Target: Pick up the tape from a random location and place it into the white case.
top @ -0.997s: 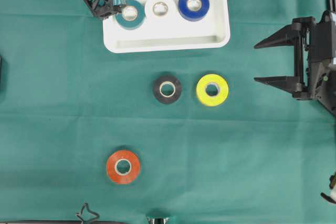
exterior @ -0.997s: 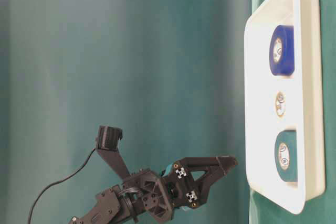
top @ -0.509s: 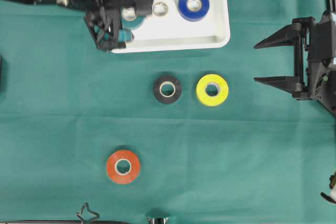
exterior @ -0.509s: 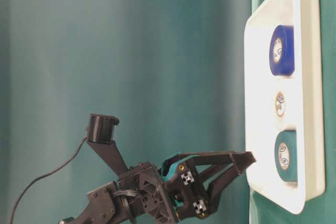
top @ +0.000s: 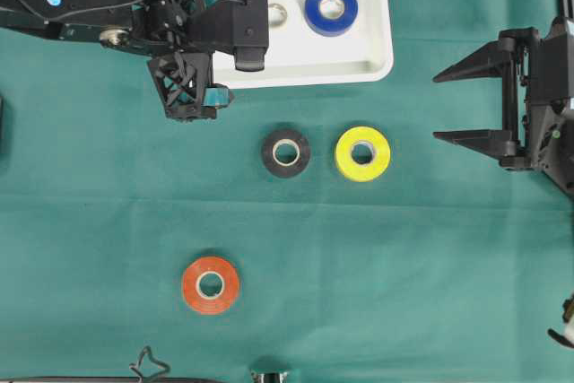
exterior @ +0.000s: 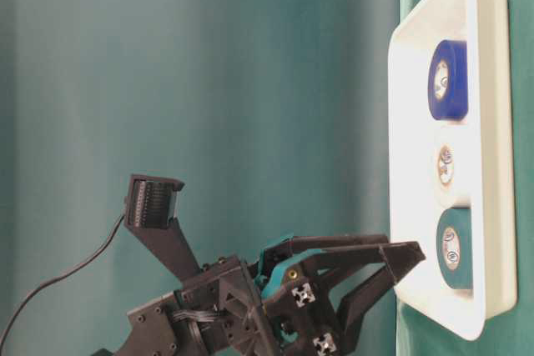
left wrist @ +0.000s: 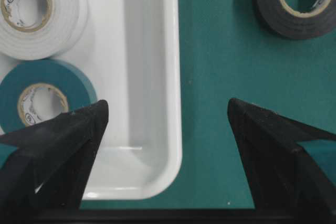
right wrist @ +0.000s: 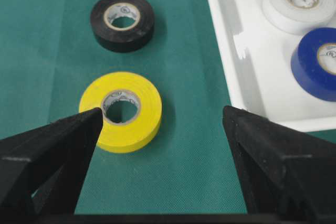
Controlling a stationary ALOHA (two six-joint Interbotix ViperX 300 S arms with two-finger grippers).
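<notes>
The shallow white rectangular plastic case, smooth and glossy with rounded corners and a raised rim, sits at the top of the overhead view on the green woven cloth. Three rolls lie flat inside it in a row: a blue tape roll toward one end, a white tape roll in the middle, and a teal tape roll at the other end, just beside the white one. In the overhead view the left arm covers the teal roll and part of the white one.

Three more rolls lie flat on the cloth outside the case, each a thick ring with a pale cardboard core. A black tape roll and a yellow tape roll lie near each other below the case, apart and not touching. An orange tape roll lies well apart from them, toward the lower left.

The left gripper, matte black with pointed fingers, is spread wide and holds nothing; in its wrist view one finger hangs over the teal roll inside the case and the other over bare cloth, so the jaws straddle the case's rim. The right gripper is likewise spread wide and empty, with the yellow roll just by its left finger.
</notes>
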